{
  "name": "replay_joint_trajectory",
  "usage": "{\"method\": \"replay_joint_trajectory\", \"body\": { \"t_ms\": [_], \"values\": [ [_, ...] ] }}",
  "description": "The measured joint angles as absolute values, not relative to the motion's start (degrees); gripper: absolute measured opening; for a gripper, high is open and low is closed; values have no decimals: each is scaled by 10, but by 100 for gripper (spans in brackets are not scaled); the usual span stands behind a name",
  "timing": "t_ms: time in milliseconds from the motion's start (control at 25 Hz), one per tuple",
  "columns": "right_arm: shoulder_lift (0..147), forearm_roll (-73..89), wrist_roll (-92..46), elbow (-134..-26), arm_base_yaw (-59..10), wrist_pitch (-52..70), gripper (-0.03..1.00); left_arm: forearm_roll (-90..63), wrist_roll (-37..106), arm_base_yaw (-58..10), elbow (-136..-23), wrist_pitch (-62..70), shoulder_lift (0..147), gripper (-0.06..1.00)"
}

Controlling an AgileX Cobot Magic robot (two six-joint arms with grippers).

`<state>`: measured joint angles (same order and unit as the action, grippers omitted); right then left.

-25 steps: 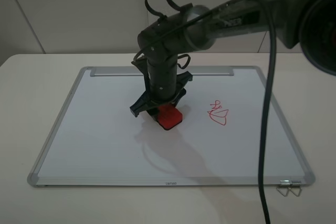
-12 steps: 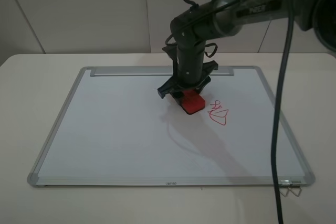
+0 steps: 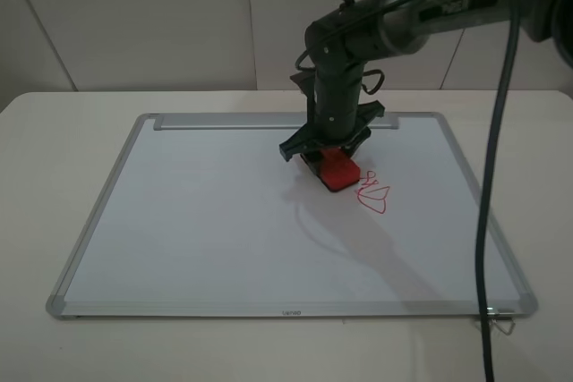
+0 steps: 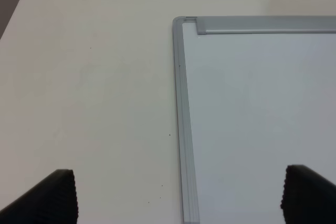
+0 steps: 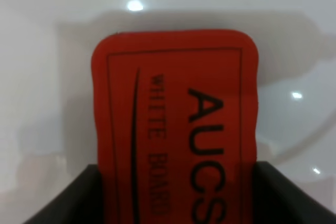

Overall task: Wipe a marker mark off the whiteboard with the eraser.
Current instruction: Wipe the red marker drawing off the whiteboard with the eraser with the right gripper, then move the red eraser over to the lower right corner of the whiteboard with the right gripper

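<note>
The whiteboard (image 3: 206, 221) lies flat on the table, its silver strip along the far edge. My right gripper (image 3: 329, 158) is shut on the red eraser (image 3: 340, 174), which rests on the board right of centre. In the right wrist view the eraser (image 5: 176, 108) fills the space between the black fingers (image 5: 63, 198), lettering up. Just right of it is the small red scribble with a pointed loop (image 3: 372, 192). The wider marker mark shows in no view. My left gripper (image 4: 178, 198) hangs open off to the side of the whiteboard.
The right arm's black cable (image 3: 491, 221) hangs across the board's right side. A metal clip (image 3: 501, 321) sits at the near right corner. Bare cream table (image 4: 94, 87) surrounds the board.
The right arm has slid the eraser across the board from the centre to the right and slightly back, stopping beside the small scribble.
</note>
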<state>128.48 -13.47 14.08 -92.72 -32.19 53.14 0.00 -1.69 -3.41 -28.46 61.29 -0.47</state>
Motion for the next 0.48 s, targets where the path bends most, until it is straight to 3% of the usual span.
{"method": "replay_joint_trajectory", "body": {
  "t_ms": [480],
  "values": [
    [1192,-80,162,-925,-328,578,49,0,-17,-34,-285,613,-5,77]
  ]
}}
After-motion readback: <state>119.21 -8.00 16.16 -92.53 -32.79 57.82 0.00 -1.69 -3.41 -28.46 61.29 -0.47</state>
